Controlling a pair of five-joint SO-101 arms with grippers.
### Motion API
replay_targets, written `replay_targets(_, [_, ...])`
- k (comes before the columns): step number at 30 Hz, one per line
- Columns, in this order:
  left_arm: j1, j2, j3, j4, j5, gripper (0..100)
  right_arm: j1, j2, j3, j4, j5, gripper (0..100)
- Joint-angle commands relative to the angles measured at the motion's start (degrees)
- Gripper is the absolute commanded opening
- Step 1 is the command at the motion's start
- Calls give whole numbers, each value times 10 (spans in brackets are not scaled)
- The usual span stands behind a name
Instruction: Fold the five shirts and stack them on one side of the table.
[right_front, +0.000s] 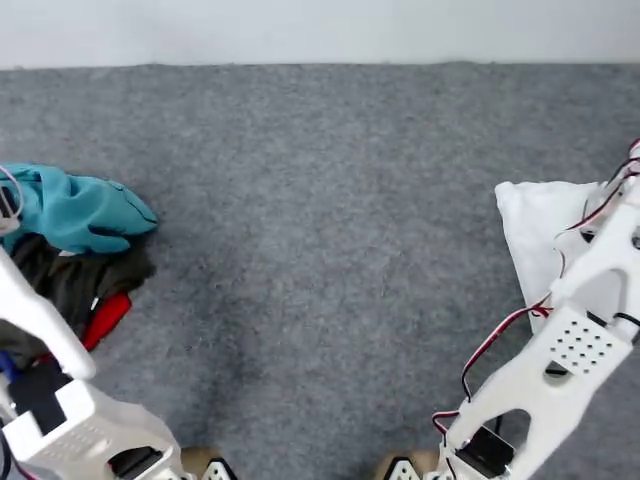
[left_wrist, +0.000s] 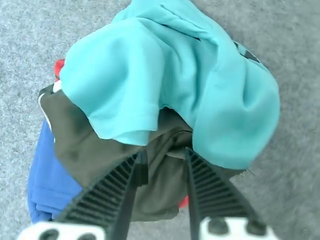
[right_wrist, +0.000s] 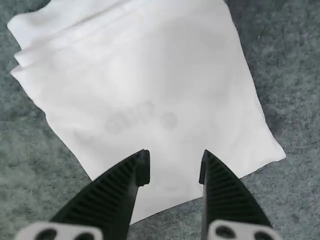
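Note:
A heap of unfolded shirts lies at the table's left edge: a teal shirt (right_front: 80, 208) (left_wrist: 170, 75) on top, a dark olive shirt (right_front: 75, 280) (left_wrist: 100, 155) under it, a red one (right_front: 108, 318) (left_wrist: 59, 67) and a blue one (left_wrist: 45, 185) peeking out below. My left gripper (left_wrist: 164, 156) hovers open just above the olive shirt, at the teal shirt's hem. A folded white shirt (right_front: 540, 235) (right_wrist: 145, 85) lies flat at the right edge. My right gripper (right_wrist: 172, 167) hangs open over its near part, holding nothing.
The grey felt table (right_front: 330, 200) stretches wide between the heap and the white shirt. A pale wall runs along the far edge. The left arm's body (right_front: 60, 410) and the right arm's body (right_front: 560, 360) stand at the front corners.

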Motion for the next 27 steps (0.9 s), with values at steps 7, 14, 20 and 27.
replay_targets(7, [-28,84,15,-133,2,128,-7,-44,-3,24,3,184])
replay_targets(14, [-30,199,5,-150,4,122,-6,-44,-3,24,3,184])
replay_targets(20, [-25,205,-23,-146,4,9,-7,-43,-2,24,3,184])
replay_targets(27, [-5,142,-147,-16,4,13,-10,-45,47,24,3,184])
